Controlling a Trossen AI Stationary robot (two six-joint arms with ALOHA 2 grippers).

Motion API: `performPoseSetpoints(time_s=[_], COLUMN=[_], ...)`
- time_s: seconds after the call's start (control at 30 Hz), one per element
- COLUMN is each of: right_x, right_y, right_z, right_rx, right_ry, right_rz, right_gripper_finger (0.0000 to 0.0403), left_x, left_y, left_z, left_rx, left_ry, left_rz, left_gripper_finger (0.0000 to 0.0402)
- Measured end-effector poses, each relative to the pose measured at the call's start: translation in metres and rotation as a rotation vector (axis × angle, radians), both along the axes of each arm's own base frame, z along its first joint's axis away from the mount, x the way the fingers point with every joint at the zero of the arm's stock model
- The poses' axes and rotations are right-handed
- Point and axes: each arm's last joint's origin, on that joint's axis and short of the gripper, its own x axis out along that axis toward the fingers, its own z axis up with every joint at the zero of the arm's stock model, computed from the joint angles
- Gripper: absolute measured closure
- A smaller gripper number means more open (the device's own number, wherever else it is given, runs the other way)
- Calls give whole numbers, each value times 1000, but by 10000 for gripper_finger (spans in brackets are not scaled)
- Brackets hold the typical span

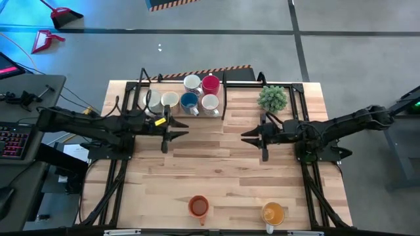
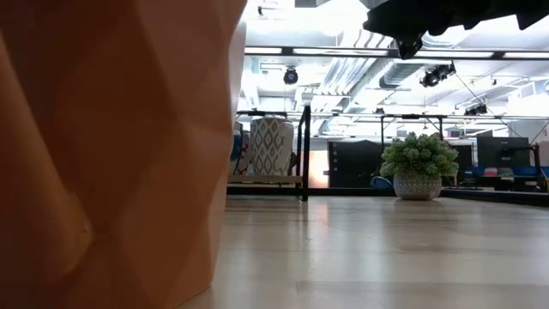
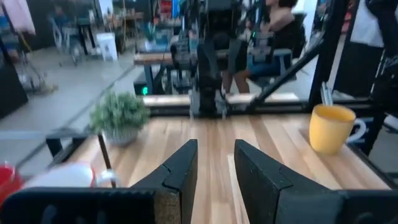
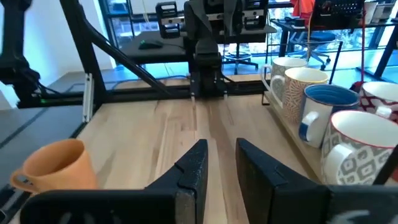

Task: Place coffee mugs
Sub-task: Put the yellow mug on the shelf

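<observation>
Both arms hover mid-worktop, mugs waiting at the back and the near edge.

The left end effector (image 1: pixel 165 124) and right end effector (image 1: pixel 261 136) face each other above the bare worktop (image 1: pixel 216 170), fingers parted a little, grasping nothing. Six coffee mugs (image 1: pixel 190 98) cluster upright in a rack at the far edge, beside a potted plant (image 1: pixel 273 98). A red-orange mug (image 1: pixel 199 206) and a yellow mug (image 1: pixel 272 212) stand upright and apart at the near edge, mouths up, the yellow one's handle toward that edge. They look rigid, glazed, probably slippery and chippable; I'd pinch the rim wall or the handle, not the round body.
</observation>
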Motion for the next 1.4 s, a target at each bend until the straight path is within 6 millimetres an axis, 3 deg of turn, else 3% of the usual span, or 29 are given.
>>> performPoseSetpoints(time_s=[0.23,0.47,0.57,0.77,0.87,1.0,1.4], right_x=[1,1,1,-12,-13,-7,4], right_y=[-5,-5,-3,4,14,37,104], right_z=[0,3,19,71,91,102,74], right_rx=[-34,153,184,236,279,290,443], right_ry=[5,25,161,551,688,817,1087], right_rz=[-16,14,53,50,61,113,82], right_gripper_finger=[336,336,336,336,336,336,336], left_x=[0,0,0,1,1,1,0], left_y=[1,-1,-1,-1,-1,-1,-1], left_z=[4,15,14,13,13,13,14], left_rx=[44,-30,-96,-141,-149,-149,-148], left_ry=[-26,-135,-127,-118,-116,-120,-127], left_rz=[-31,-91,-87,-86,-85,-83,-76], left_gripper_finger=[308,308,308,308,308,308,308])
